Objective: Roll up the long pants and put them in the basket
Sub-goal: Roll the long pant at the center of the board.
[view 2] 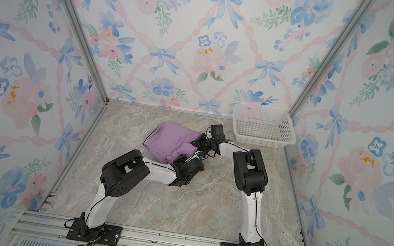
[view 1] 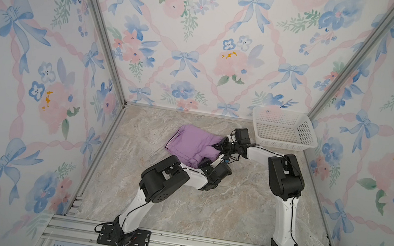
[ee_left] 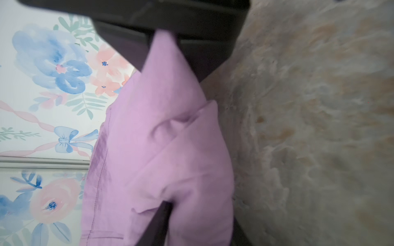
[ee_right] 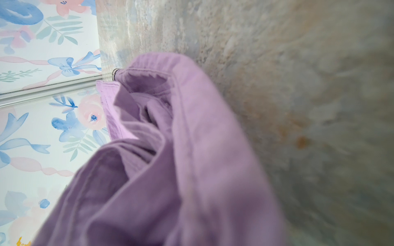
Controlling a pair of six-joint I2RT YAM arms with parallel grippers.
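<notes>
In both top views the long pants (view 1: 193, 143) (view 2: 170, 141) lie as a folded lilac bundle on the marbled table (view 1: 204, 209), just below the middle of the frame. A thin dark-and-white stripe runs along their left edge.

Your right gripper (view 1: 218, 147) reaches in from the right and meets the bundle's right edge, where the cloth is drawn up into a small peak. Its jaws are closed, pinching that cloth. In the right wrist view, blurred lilac folds (ee_right: 170, 170) fill the lower half of the frame and hide the fingers.

Your left gripper (view 1: 201, 162) sits at the bundle's lower right corner, just below the right one. In the left wrist view a strip of lilac cloth (ee_left: 160, 149) runs between two dark fingers (ee_left: 202, 53) at the bottom of the frame. You cannot tell from it whether they have clamped the cloth.

A white perforated basket (view 1: 305, 132) stands at the upper right of the table, apart from the pants.
</notes>
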